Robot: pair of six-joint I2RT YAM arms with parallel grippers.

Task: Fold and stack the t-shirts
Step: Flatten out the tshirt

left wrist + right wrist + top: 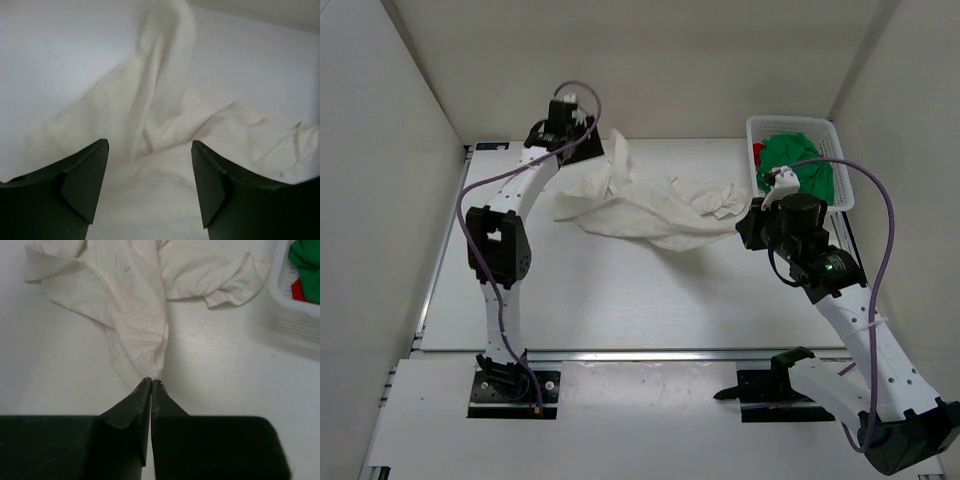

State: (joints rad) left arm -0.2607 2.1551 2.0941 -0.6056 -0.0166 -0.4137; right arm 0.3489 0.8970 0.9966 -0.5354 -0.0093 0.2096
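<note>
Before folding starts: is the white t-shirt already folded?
Not folded: the white t-shirt is crumpled and twisted, one edge pinched in the right gripper.

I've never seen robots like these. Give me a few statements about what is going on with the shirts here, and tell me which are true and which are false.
1. The right gripper is shut on a pinch of the cream-white shirt. True.
2. The left gripper is clamped on that shirt too. False: its jaws stand apart with nothing between them.
3. The green shirt lies neatly folded next to the cream-white one. False: it sits bunched up in the white basket, together with the red shirt.
4. The cream-white shirt is crumpled, not folded. True.
</note>
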